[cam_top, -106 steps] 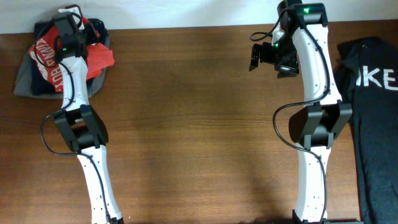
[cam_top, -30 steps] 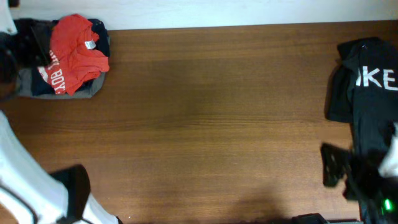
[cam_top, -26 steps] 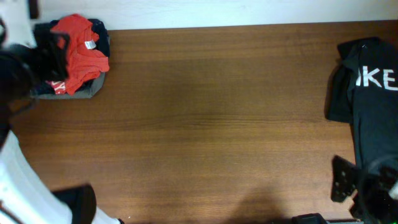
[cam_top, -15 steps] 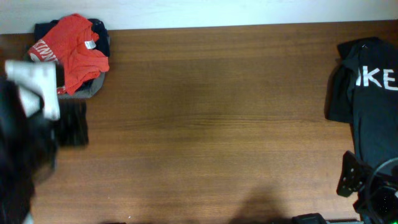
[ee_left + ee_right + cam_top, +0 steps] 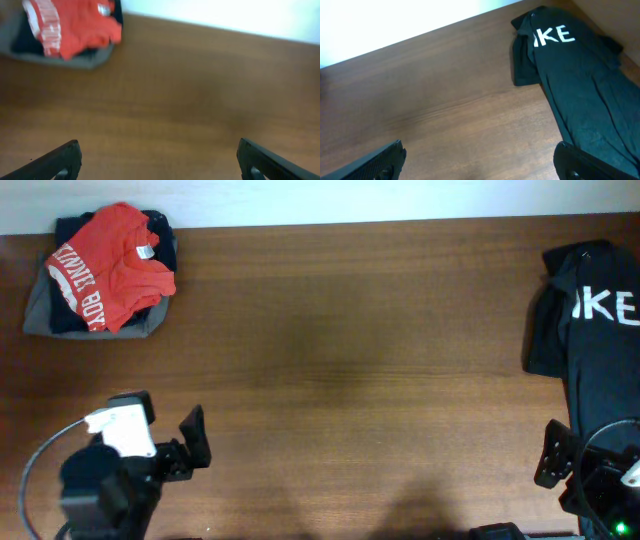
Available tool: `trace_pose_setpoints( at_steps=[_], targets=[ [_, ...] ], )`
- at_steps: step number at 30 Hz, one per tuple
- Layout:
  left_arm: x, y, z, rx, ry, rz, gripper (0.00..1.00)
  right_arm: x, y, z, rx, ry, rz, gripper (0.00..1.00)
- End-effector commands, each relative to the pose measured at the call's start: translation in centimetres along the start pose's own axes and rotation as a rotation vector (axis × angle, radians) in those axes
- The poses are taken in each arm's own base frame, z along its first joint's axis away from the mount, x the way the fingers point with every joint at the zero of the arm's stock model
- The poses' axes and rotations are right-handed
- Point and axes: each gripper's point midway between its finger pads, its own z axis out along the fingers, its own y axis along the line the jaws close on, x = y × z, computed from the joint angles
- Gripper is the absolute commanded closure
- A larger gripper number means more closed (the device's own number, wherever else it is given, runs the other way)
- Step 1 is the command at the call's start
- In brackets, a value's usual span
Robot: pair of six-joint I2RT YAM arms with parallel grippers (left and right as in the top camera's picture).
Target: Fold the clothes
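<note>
From overhead, one red T-shirt (image 5: 110,265) lies at the far left of the table (image 5: 350,360), on a dark pile (image 5: 38,318). One black shirt (image 5: 600,370) lies at the right.

In the left wrist view, the left gripper (image 5: 157,146) has its two fingers wide apart and holds nothing.

In the right wrist view, the right gripper (image 5: 480,146) is also wide apart and empty.

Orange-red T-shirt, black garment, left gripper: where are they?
orange-red cotton T-shirt (image 5: 118,265): overhead view, crumpled middle.
black garment with white lettering (image 5: 600,380): overhead view, plain body.
left gripper (image 5: 159,161): left wrist view, between fingertips.
</note>
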Motion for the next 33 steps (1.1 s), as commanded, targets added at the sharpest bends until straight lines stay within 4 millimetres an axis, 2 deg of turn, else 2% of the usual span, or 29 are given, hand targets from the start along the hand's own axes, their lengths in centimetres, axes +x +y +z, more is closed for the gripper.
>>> trace_pose_setpoints(
  at_steps=[1,3,8,33],
  targets=[
    [2.5,0.6,1.7,-0.014,0.062,-0.016,0.01,0.4,-0.5,0.2,0.03,0.019,0.0,0.01],
    [3.7,0.8,2.5,-0.019,0.098,-0.019,0.01,0.8,-0.6,0.2,0.035,0.035,-0.004,0.01],
    [4.8,1.1,3.6,-0.024,0.119,-0.02,0.01,2.4,-1.3,0.1,0.062,0.1,-0.022,0.01],
    [4.9,1.1,3.7,-0.023,0.117,-0.02,0.01,2.7,-1.4,0.0,0.066,0.112,-0.026,0.01]
  ],
)
